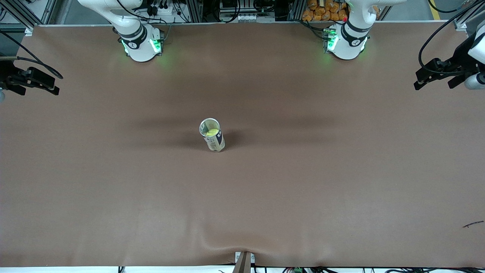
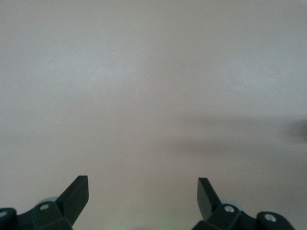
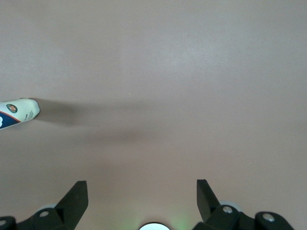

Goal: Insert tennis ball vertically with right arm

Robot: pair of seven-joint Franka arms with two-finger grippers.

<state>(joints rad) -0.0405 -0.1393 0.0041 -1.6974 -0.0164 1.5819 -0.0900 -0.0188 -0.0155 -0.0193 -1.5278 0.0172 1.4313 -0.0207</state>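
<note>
the tennis ball can [image 1: 212, 135] stands upright near the middle of the brown table [image 1: 341, 182], its open mouth facing up. the front view looks down into that mouth and shows the yellow-green tennis ball [image 1: 212, 132] seated inside the can. neither wrist view shows the ball.

the right gripper [image 1: 36, 80] hangs over the table edge at the right arm's end, well apart from the can. in the right wrist view the right gripper [image 3: 142, 191] has its two black fingers [image 3: 76, 199] spread wide with bare table surface and the edge of a white rounded thing between them. the same view catches the base of the can [image 3: 18, 113] at the picture's edge with its printed label, a detail the front view renders too small to read.

the left gripper [image 1: 435, 74] hangs over the table edge at the left arm's end and waits. in the left wrist view the left gripper [image 2: 143, 191] has its fingers [image 2: 76, 196] likewise spread wide over bare table. a dark smudge at that picture's edge is possibly the can's shadow; it is too blurred to confirm.

a small dark scrap [image 1: 473, 224] lies on the table near the front camera, toward the left arm's end; only the front view shows it.
</note>
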